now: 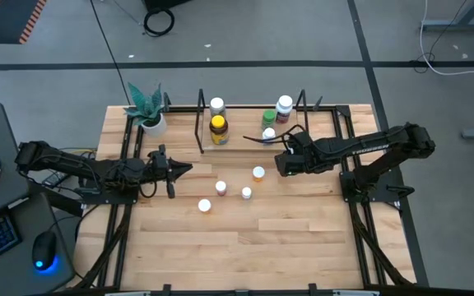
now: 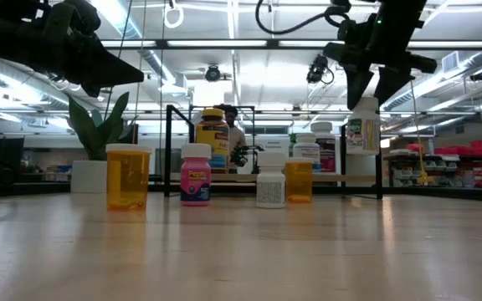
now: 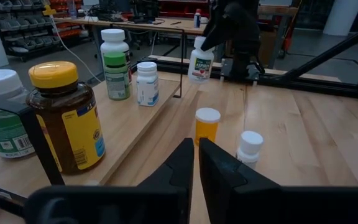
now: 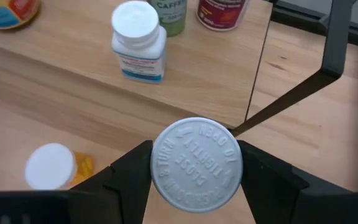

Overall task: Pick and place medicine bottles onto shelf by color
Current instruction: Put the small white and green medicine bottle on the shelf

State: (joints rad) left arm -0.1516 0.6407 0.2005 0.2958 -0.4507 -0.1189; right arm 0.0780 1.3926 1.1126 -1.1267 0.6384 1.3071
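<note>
Fingers of the left hand (image 1: 186,170) lie pressed together, holding nothing, raised above the light wooden table (image 1: 303,238) at its left side. Near it in the low view stand four loose bottles: a clear orange one with a white cap (image 2: 128,176), a pink one (image 2: 195,174), a small white one (image 2: 270,180) and a smaller orange one (image 2: 299,180). On the low shelf with thin black end frames (image 1: 245,141) at the far middle are five more: the large amber bottle with a yellow lid (image 1: 218,129), partly hiding the white-capped one (image 1: 216,105) behind it, a green one, a dark red one and a small white one (image 4: 139,41). The right hand (image 4: 196,171) is clamped on a white aspirin bottle (image 2: 363,125), held in the air by the shelf's right end; its label is unreadable from above.
</note>
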